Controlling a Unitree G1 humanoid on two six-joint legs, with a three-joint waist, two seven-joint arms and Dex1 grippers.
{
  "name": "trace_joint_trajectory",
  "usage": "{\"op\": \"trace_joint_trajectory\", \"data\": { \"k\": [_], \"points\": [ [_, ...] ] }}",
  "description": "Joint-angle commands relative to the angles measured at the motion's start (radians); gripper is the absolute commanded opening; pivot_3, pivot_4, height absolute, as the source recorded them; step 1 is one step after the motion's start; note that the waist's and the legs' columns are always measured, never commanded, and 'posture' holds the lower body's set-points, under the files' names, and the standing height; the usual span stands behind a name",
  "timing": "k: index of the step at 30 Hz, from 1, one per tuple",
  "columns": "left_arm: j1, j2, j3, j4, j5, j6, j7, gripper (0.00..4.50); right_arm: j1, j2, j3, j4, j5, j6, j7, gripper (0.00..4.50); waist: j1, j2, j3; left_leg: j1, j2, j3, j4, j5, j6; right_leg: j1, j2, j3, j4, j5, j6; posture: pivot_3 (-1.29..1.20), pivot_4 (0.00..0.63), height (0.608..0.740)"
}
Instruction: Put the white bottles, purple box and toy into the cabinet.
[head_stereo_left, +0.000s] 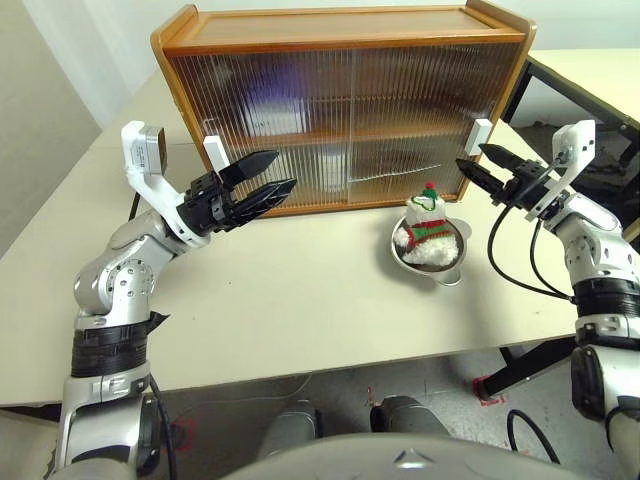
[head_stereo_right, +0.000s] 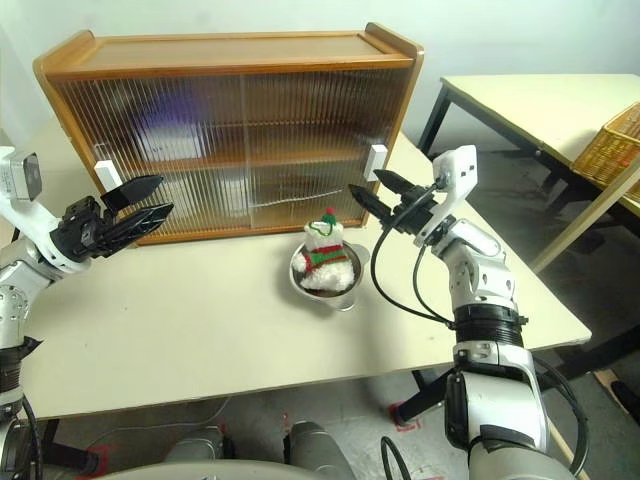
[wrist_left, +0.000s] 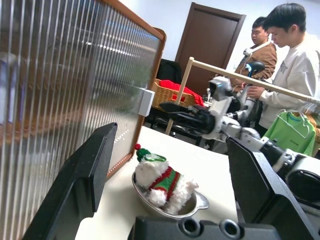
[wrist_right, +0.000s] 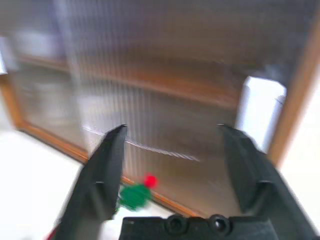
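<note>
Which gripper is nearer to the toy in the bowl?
Right. The right gripper hovers empty just beyond the toy, near the cabinet's right handle. The left gripper is farther away, by the left handle.

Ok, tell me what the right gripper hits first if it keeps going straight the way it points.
Most likely the cabinet's ribbed sliding door, beside the white handle. The right gripper, jaws open and empty, faces that door, well above the toy.
</note>
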Motion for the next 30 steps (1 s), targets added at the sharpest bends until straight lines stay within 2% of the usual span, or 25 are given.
{"op": "trace_joint_trajectory", "data": {
  "k": [1,7,21,30],
  "points": [
    [0.014,0.0,0.02,-0.025,-0.013,-0.013,-0.015,4.5,-0.042,-0.012,-0.02,0.096,-0.045,-0.064,-0.037,2.36,0.0,0.0,0.0,0.0,0.001,0.0,0.0,0.0,0.0,0.0,0.0,0.0,0.0,0.0,0.0,-0.07,0.0,0.74],
    [0.019,-0.002,0.033,-0.02,-0.017,-0.022,-0.024,4.5,-0.126,-0.021,-0.017,0.223,-0.108,-0.099,-0.115,0.12,0.001,0.001,0.0,0.0,0.002,0.001,0.0,0.0,0.0,0.0,0.0,0.0,0.0,0.001,0.0,-0.06,0.0,0.74],
    [0.031,-0.026,0.024,-0.023,-0.008,-0.046,-0.022,4.5,-0.254,-0.021,0.004,0.226,-0.156,0.088,-0.202,0.05,0.003,0.002,0.001,0.0,0.003,0.001,0.0,0.0,0.0,0.0,0.0,-0.001,0.0,0.0,-0.001,-0.05,0.0,0.74],
    [0.036,-0.032,0.023,-0.023,-0.001,-0.059,-0.02,4.5,-0.272,0.002,0.019,0.158,-0.167,0.22,-0.222,0.05,0.001,0.002,0.001,0.001,0.003,0.002,0.0,0.0,0.0,0.0,0.0,-0.001,0.001,0.001,-0.001,-0.04,0.0,0.74]
  ]
}}
